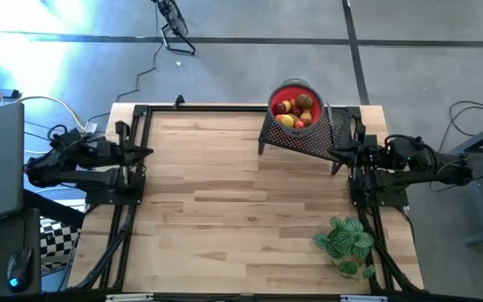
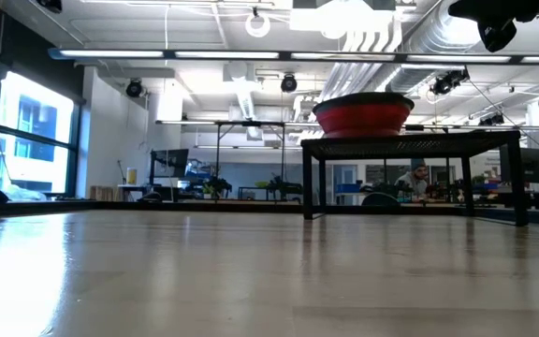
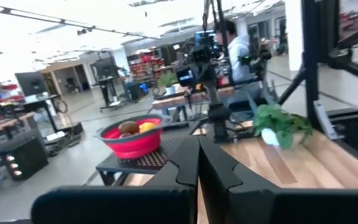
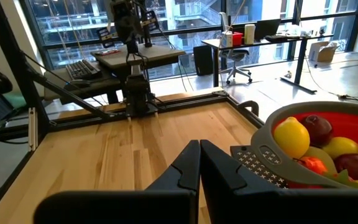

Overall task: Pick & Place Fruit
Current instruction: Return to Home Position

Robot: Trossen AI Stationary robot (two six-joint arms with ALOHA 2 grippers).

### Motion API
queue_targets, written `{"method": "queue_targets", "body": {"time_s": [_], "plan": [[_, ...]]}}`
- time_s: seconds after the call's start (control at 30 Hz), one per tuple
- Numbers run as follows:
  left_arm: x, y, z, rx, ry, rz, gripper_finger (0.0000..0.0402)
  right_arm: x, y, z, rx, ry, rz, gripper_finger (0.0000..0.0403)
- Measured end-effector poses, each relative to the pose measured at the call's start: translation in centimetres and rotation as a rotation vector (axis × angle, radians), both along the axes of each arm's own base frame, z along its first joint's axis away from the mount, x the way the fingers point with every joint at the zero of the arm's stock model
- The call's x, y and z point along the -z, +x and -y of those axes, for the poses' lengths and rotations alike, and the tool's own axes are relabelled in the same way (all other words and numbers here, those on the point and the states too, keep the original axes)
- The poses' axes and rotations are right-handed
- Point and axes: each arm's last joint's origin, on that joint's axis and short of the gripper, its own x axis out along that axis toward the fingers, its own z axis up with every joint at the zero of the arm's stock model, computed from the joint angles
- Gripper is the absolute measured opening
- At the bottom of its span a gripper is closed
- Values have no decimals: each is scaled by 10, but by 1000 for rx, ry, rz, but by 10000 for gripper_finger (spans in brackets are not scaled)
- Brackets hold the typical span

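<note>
Evidently the sorting is done: the fruit [image 1: 295, 111], yellow, red and brown pieces, lies heaped in the red bowl [image 1: 294, 85], which stands on the black perforated shelf [image 1: 309, 143] at about one o'clock on the bench [image 1: 225, 193]. No piece shows on the bare wood. The step in hand looks like the retreat to rest. The left fingers [image 3: 194, 163] are clenched together on nothing, with the arm folded and its fingers held high at the nine o'clock edge, well apart from the bowl. The right fingers [image 4: 196, 163] are likewise pressed tight and empty at three o'clock, just beside the shelf's corner, and the bowl's rim shows near in the wrist view. A green plant [image 1: 345, 242] sits at five o'clock. What is left, I judge, calls only for each arm to settle into its folded pose without the right one brushing the shelf.
</note>
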Motion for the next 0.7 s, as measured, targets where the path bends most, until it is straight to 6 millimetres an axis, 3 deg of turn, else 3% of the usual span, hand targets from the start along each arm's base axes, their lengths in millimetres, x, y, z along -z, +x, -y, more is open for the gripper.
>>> {"method": "queue_targets", "body": {"time_s": [0.7], "plan": [[9, -5, 0, 25, -61, -34, 0, 0, 0, 0, 0, -3, 0, 4]]}}
